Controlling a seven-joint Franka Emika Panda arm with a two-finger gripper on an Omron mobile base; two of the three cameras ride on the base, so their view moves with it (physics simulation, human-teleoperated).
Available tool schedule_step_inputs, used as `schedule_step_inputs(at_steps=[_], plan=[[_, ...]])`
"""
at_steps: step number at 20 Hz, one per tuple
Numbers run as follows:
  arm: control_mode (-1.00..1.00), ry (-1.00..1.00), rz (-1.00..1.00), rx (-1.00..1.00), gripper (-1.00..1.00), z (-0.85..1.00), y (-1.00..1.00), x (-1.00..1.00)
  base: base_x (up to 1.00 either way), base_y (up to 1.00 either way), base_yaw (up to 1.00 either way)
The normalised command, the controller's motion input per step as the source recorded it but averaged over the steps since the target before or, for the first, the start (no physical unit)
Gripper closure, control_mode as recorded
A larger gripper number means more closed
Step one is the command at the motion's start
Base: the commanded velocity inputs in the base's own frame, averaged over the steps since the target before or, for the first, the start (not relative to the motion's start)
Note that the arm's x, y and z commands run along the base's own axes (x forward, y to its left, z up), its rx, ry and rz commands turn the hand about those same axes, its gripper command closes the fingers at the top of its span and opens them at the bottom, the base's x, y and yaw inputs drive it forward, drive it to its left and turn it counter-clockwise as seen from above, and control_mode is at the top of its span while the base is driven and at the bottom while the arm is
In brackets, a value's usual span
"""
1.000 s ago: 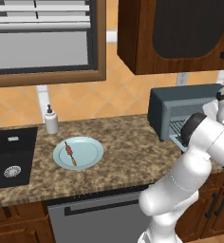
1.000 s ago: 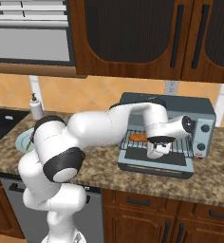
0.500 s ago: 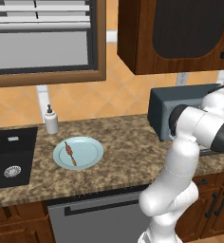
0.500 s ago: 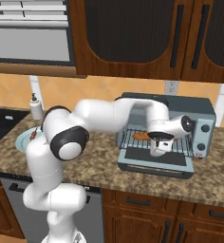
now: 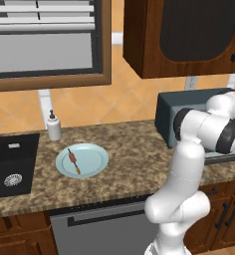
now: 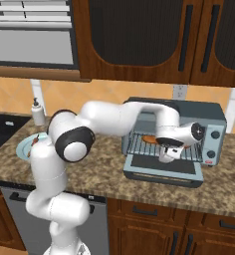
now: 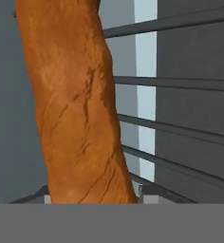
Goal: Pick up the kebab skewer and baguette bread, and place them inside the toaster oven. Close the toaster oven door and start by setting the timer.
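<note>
The dark blue-grey toaster oven (image 6: 209, 115) stands on the counter with its door (image 6: 162, 169) folded down flat in front. My gripper (image 6: 167, 153) reaches into the oven mouth and is shut on the orange-brown baguette bread (image 7: 76, 109), which lies just over the wire rack (image 7: 180, 142). An end of the baguette bread (image 6: 149, 138) shows over the rack bars. The kebab skewer (image 5: 73, 161) lies on the pale blue plate (image 5: 94, 162), far left of the toaster oven (image 5: 168, 119). My fingertips show on both sides of the loaf in the hand view.
A soap dispenser (image 5: 53, 126) stands at the wall behind the plate, and a black sink (image 5: 10, 167) lies to its left. The oven's control knobs (image 6: 215, 142) are on its right side. Wooden cabinets (image 6: 139, 40) hang above the counter.
The arm's elbow has swung up and toward the oven. The hand has stayed at the oven mouth, with the baguette a little deeper over the rack.
</note>
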Motion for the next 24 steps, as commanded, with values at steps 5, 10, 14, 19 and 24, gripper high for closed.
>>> schedule_step_inputs(at_steps=[5,10,14,19,24], plan=[[-1.0,-0.01,-0.31,-0.11,1.0,-0.37,0.26,0.0,0.0,0.0,0.0],[-1.0,-0.03,-0.22,-0.13,-1.0,-0.61,0.22,-0.34,0.0,0.0,0.0],[-1.0,-0.03,-0.09,-0.16,-1.0,-0.75,0.08,-0.72,0.0,0.0,0.0],[-1.0,0.0,-0.02,-0.12,-1.0,-0.53,0.0,-0.59,0.0,0.0,0.0],[-1.0,0.06,0.01,-0.03,-1.0,-0.02,0.0,-0.3,0.0,0.0,0.0]])
